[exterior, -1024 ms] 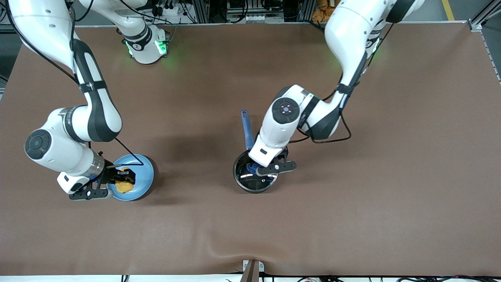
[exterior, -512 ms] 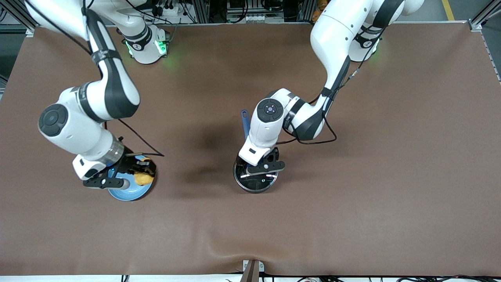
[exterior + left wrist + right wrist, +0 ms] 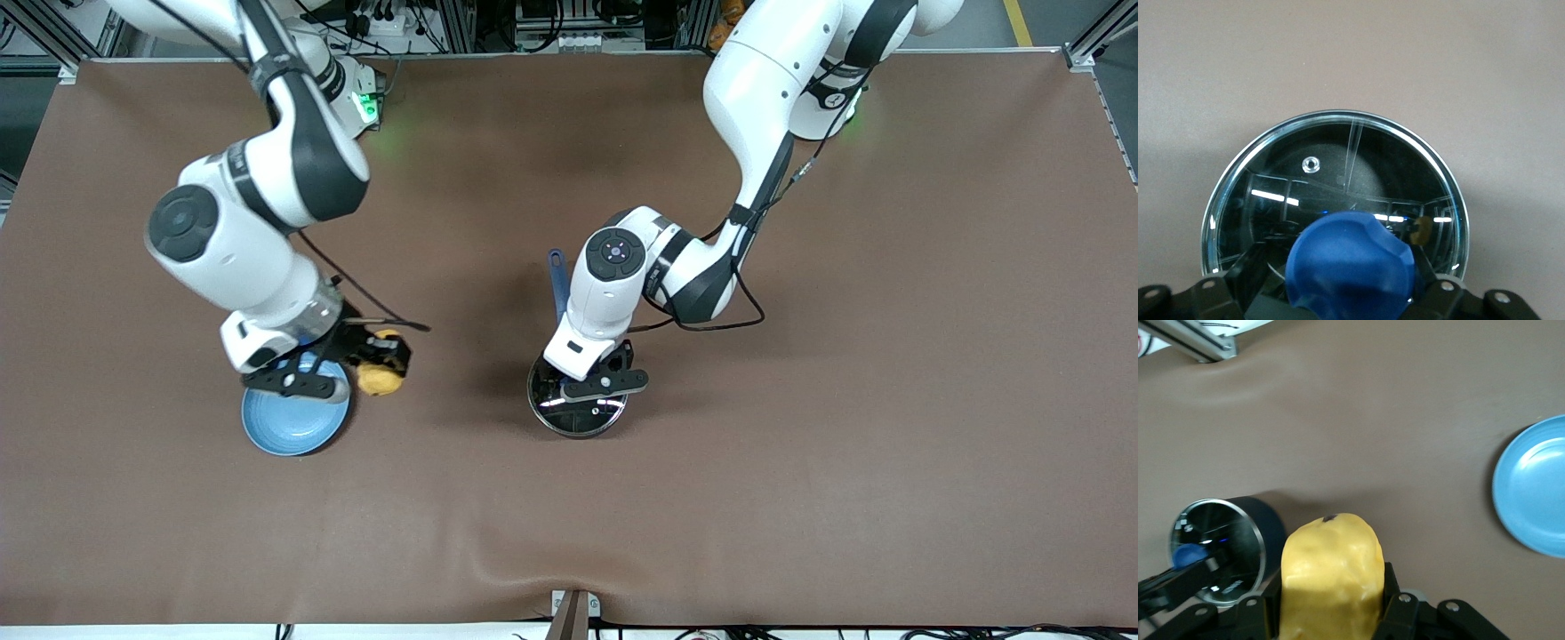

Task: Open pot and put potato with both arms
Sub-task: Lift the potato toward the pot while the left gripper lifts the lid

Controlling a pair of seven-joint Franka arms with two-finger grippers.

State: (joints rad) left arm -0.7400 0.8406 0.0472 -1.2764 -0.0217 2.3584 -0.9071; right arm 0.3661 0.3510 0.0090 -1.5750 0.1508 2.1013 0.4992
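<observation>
Potato aloft in the right claw; left claw on the lid knob

The right claw (image 3: 378, 360) is closed around the yellow potato (image 3: 380, 378) and holds it in the air over the brown desk (image 3: 845, 400), just beside the light-blue plate (image 3: 289, 431) — the plate lies bare toward the right arm's end. Mid-desk stands the black pot (image 3: 578, 409), its blue handle (image 3: 558, 284) pointing toward the robots' bases, the glass lid (image 3: 1338, 193) seated on the rim. The left claw (image 3: 591, 373) is down at the lid, its fingers still wide open on either side of the blue knob (image 3: 1350, 267) — lid not yet lifted.
</observation>
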